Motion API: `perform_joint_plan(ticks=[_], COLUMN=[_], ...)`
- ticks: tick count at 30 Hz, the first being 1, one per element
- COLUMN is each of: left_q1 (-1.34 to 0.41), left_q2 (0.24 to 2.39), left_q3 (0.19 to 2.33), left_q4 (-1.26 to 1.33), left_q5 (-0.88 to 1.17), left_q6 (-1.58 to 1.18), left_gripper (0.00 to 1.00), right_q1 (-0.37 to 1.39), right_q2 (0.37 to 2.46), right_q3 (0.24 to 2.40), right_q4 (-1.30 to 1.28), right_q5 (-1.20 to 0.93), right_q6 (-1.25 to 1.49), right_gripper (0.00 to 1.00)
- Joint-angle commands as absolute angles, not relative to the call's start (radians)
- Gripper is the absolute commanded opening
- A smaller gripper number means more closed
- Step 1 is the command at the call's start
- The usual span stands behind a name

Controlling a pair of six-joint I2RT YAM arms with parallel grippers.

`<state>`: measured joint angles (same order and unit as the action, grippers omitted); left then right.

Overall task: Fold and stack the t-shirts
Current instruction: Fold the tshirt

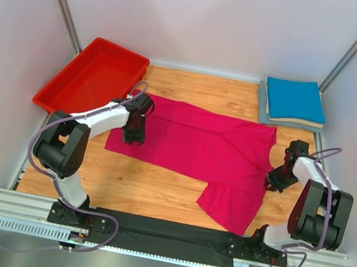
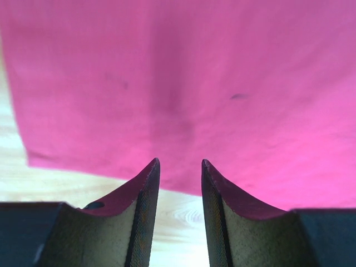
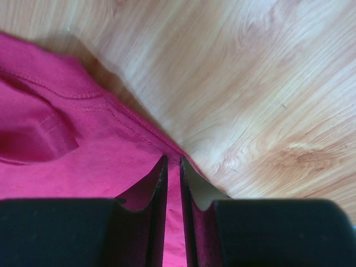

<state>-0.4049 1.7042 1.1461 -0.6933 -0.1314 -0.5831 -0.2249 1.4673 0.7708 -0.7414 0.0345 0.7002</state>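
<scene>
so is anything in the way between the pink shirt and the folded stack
Nothing visible: the pink shirt almost reaches the folded stack with its far right corner. The red bin sits far left, off that path.

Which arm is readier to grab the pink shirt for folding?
Probably right. The right claw sits on the pink shirt's edge by the collar, its gap narrow with cloth showing in it. The left claw hangs wider open over the hem.
</scene>
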Motion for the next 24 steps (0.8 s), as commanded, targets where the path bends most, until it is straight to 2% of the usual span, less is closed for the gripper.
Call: perform_joint_plan(ticks=[1, 6, 14, 18, 24], left_q1=[-0.416, -0.457, -0.563, -0.629, -0.585], left_q2=[1.724, 1.764, 1.79, 1.738, 1.654], left_q3=[1.083, 1.068, 1.092, 1.149, 1.282], left_q4=[-0.727, -0.804, -0.939, -1.018, -0.991], left_q5=[-0.101, -0.158, -0.169, -0.152, -0.144], left_q6=[-0.722, -0.828, -0.972, -1.002, -0.889], left_gripper=[0.43, 0.43, 0.43, 0.47, 0.53], right_q1=[-0.227, -0.276, -0.436, -0.439, -0.368], right_q2=[1.534, 1.629, 1.664, 1.629, 1.551], right_q3=[0.811, 0.853, 0.888, 0.923, 1.076], right_q4=[-0.727, -0.745, -0.723, -0.755, -0.871], right_q5=[0.156, 0.189, 0.213, 0.196, 0.114], right_q6=[0.689, 0.621, 0.519, 0.506, 0.488], right_gripper=[0.15, 0.14, 0.14, 0.14, 0.2])
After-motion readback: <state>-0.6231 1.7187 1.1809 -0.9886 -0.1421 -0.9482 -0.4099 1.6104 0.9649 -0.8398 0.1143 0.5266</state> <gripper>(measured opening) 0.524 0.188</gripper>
